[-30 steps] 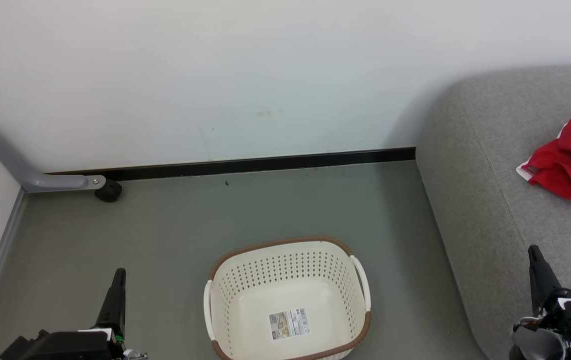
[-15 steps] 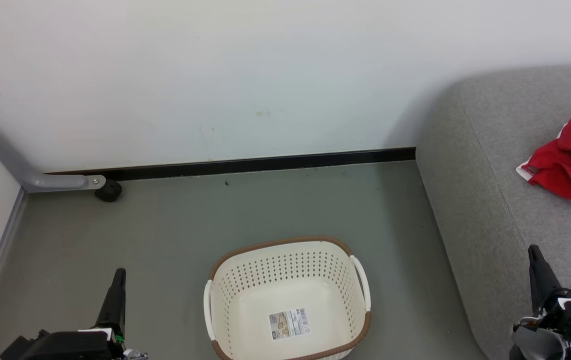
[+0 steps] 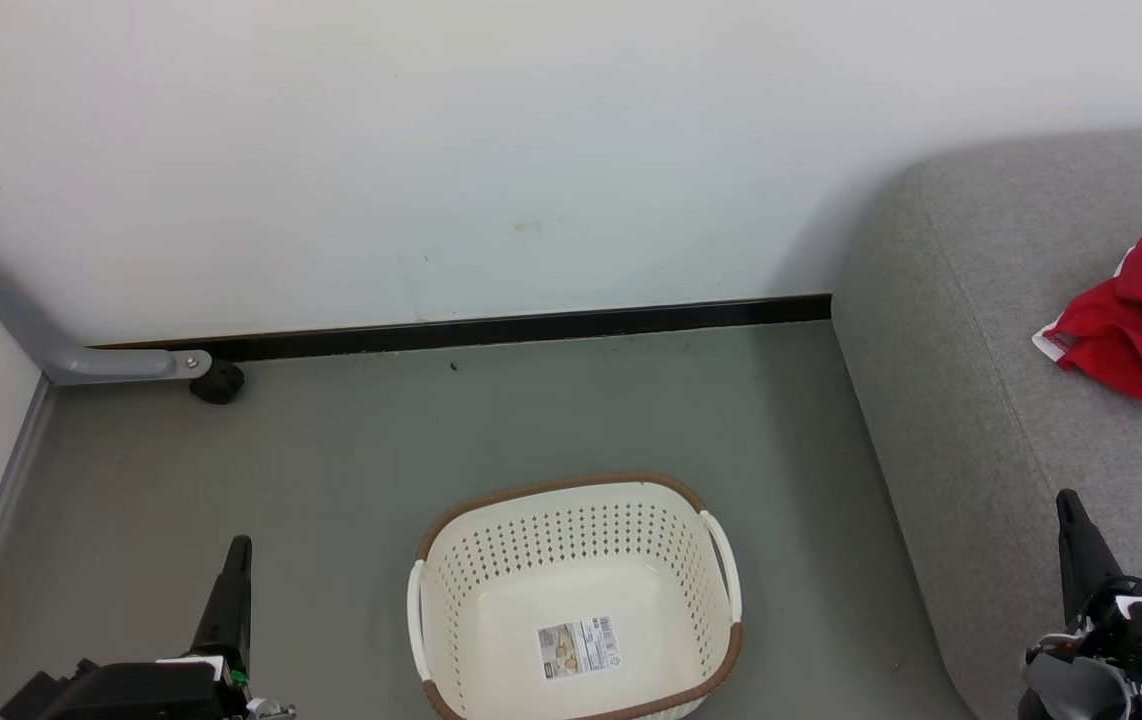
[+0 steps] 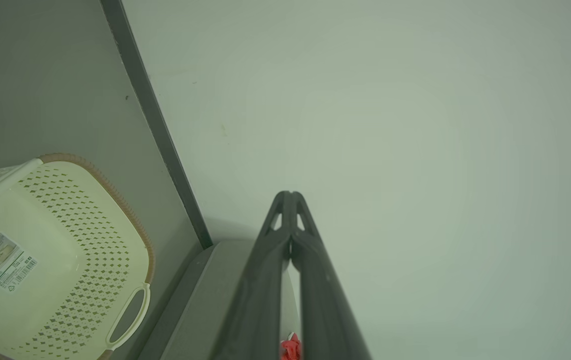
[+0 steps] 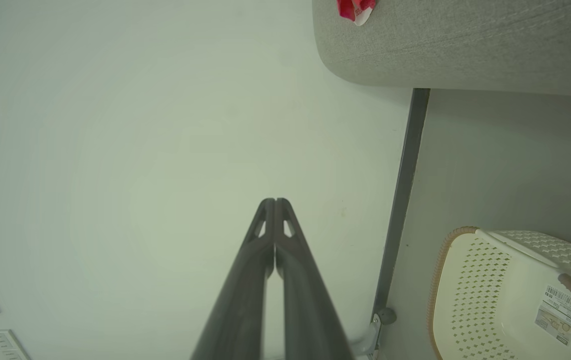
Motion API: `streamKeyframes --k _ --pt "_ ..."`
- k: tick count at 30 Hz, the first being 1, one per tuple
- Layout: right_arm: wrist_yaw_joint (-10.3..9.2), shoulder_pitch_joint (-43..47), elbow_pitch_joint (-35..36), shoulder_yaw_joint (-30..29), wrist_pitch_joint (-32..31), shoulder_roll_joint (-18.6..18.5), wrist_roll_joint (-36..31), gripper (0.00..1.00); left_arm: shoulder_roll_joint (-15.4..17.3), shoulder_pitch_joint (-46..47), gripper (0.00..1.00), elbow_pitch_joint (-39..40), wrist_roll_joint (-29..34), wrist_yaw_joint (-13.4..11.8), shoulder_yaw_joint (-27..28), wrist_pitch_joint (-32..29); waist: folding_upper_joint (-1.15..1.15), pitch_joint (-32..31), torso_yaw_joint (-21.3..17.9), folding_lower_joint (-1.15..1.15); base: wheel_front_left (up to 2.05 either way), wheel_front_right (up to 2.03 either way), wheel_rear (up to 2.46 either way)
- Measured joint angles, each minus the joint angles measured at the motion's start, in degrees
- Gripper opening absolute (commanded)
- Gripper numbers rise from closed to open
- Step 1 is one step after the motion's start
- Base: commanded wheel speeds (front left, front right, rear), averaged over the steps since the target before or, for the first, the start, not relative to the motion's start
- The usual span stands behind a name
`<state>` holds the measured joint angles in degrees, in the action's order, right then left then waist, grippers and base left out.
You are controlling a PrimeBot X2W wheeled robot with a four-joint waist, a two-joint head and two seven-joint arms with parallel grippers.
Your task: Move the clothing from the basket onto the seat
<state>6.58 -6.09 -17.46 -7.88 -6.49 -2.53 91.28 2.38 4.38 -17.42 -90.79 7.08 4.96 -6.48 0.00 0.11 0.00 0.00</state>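
Apparently the job's at its end: the laundry basket (image 3: pixel 571 535) on the floor is empty, w/ just the label (image 3: pixel 579 648) on its base. The red clothing (image 3: pixel 1136 335) lies bunched on the grey sofa seat (image 3: pixel 981 300), partly cut by the frame edge. Both claws are pressed together on nothing: left gripper (image 3: pixel 237 548) low beside the basket, right gripper (image 3: pixel 1067 505) over the seat's front edge. Next move prob. calls only for checking nothing's left.

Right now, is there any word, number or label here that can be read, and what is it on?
Label sticker on the base of the basket: a barcode and fine print, too small to read.
Red clothing on the seat: black-and-white block characters, cut off by the picture's edge, not readable.
I see no other writing.
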Motion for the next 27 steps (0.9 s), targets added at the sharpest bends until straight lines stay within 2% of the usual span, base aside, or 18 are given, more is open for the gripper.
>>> streamKeyframes --k 27 --pt "0.00 0.1 0.0 0.0 0.0 0.0 0.1 0.00 0.0 0.0 0.00 0.1 0.0 0.0 0.0 0.0 0.00 0.0 0.0 0.00 0.00 0.00 0.00"
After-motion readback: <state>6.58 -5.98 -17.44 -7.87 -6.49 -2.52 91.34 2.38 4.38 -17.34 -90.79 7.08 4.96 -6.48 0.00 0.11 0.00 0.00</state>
